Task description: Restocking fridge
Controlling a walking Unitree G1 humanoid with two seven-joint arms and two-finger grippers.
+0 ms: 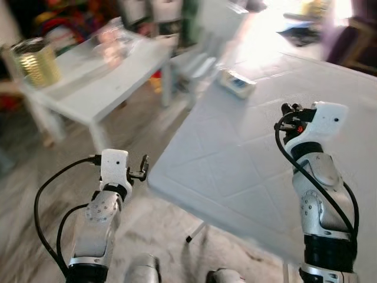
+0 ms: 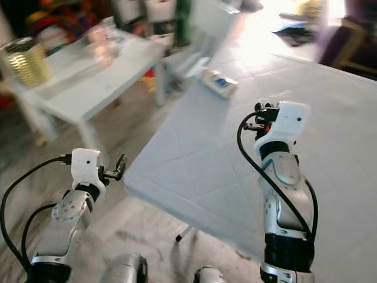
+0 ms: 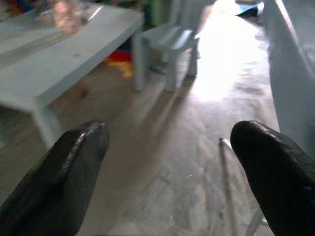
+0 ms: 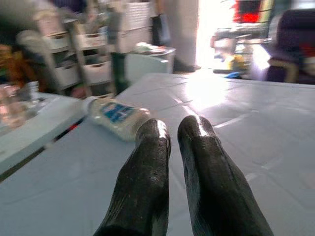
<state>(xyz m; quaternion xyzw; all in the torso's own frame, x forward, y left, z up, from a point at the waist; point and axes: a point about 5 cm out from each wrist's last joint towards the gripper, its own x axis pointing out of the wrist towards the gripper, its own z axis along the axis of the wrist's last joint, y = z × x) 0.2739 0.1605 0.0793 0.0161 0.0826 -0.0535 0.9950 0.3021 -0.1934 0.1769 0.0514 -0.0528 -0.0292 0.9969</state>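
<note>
A white bottle with a blue label (image 1: 237, 83) lies on its side near the far left edge of the big white table (image 1: 235, 177). It also lies just ahead of the fingers in the right wrist view, as the bottle (image 4: 115, 117). My right gripper (image 1: 288, 115) is raised over the table, short of the bottle, shut with nothing in it; its fingertips (image 4: 157, 130) nearly touch. My left gripper (image 1: 141, 168) hovers off the table's near left corner above the floor, open and empty, its fingers (image 3: 78, 147) wide apart.
A low white table (image 1: 118, 82) stands to the left, bearing a gold can (image 1: 36, 61) and a clear glass item (image 1: 112, 41). A small pale chair (image 1: 203, 41) sits beyond the gap of bare floor (image 3: 187, 147). A dark armchair (image 4: 295, 44) is at the far right.
</note>
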